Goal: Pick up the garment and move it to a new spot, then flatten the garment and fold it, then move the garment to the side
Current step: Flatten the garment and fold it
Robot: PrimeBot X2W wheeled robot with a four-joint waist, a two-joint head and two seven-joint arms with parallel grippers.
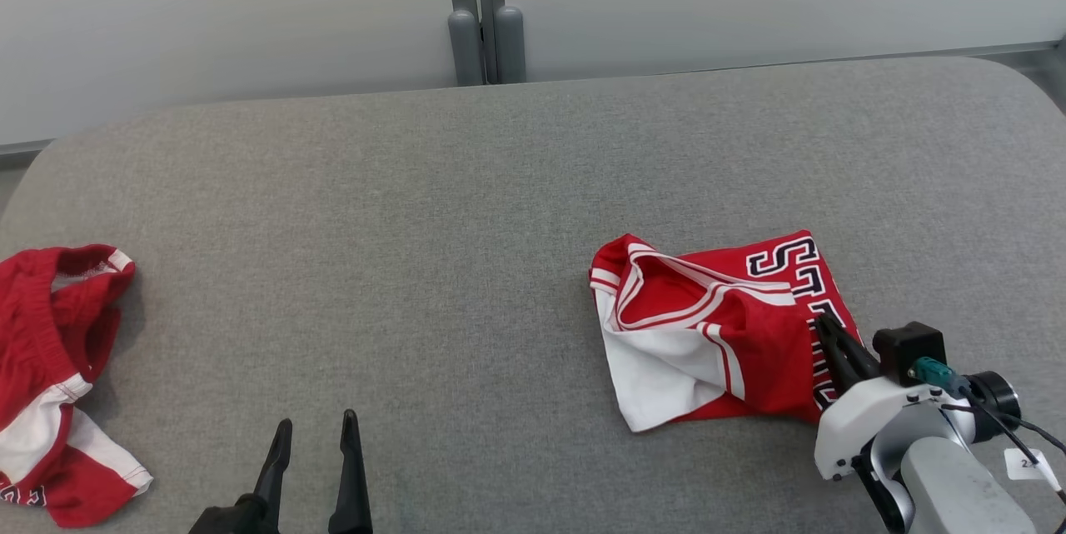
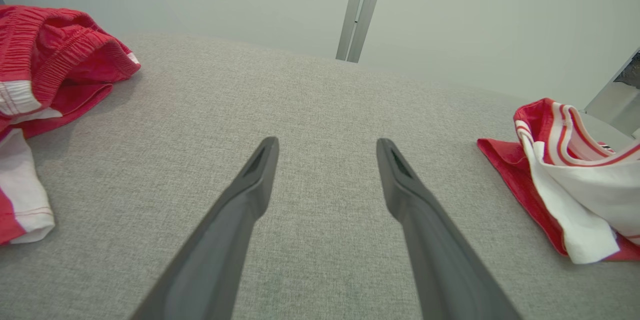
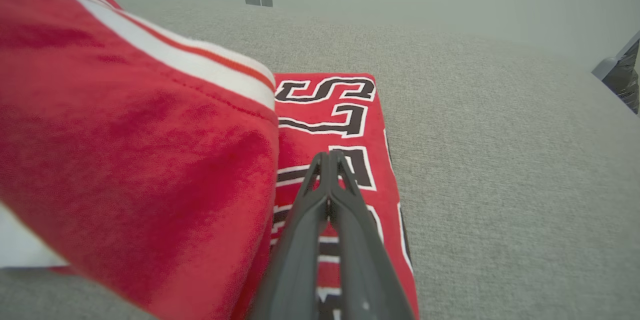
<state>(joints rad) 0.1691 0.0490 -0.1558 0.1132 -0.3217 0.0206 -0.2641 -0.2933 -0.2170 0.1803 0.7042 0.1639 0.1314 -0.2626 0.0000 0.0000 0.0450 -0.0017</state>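
Right pincer (image 1: 821, 320) closed, tips on one red jersey (image 1: 733, 351), left pincer (image 1: 317, 419) wide open, one red shorts (image 1: 50, 334) apart

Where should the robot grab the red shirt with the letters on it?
Probably the puffed-up red fold of the jersey, beside its flat lettered strip. The fold stands off the table, so the jaws can close round it. Come from the near right, where the right gripper sits, shut.

Red shorts (image 1: 42, 334) run off the head view's left edge. On the jersey (image 1: 749, 351), a fold and the right gripper (image 1: 821, 320) cover part of the lettering (its nearest fold blurs in the right wrist view).
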